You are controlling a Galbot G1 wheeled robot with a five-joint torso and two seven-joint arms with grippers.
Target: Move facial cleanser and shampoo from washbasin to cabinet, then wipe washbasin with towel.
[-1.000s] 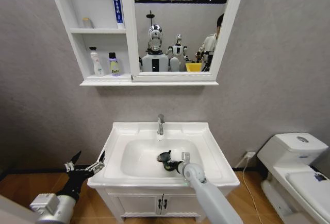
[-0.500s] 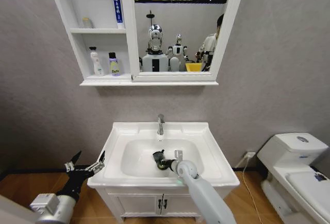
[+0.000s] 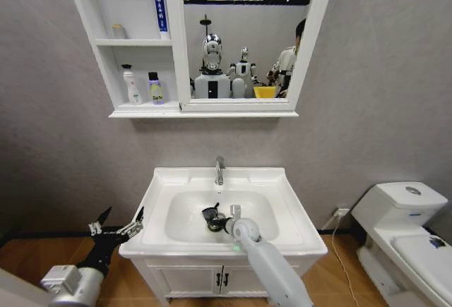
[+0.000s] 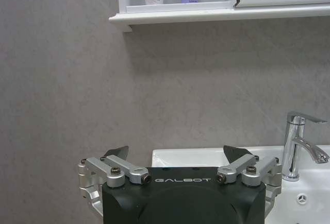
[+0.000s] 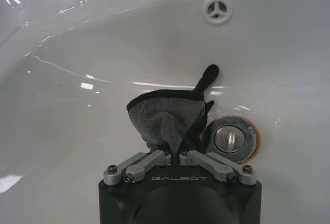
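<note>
The white washbasin [image 3: 286,205] stands below the cabinet [image 3: 176,46]. My right gripper [image 3: 216,219] is down in the bowl, shut on the dark grey towel [image 3: 209,214], which is pressed to the bowl floor. In the right wrist view the towel [image 5: 166,117] bunches out of the gripper [image 5: 172,151] beside the metal drain [image 5: 233,137]. A white bottle [image 3: 131,85] and a purple-labelled bottle [image 3: 156,89] stand on the cabinet's lower shelf; I cannot tell which is facial cleanser and which shampoo. My left gripper [image 3: 116,226] waits open, left of the basin.
The chrome faucet [image 3: 219,171] rises at the basin's back rim. A white toilet [image 3: 402,212] stands to the right. The low vanity doors [image 3: 222,277] are under the basin. A blue tube [image 3: 160,0] stands on the upper shelf.
My right gripper has slid the towel leftward across the bowl floor. The left arm has not moved.
</note>
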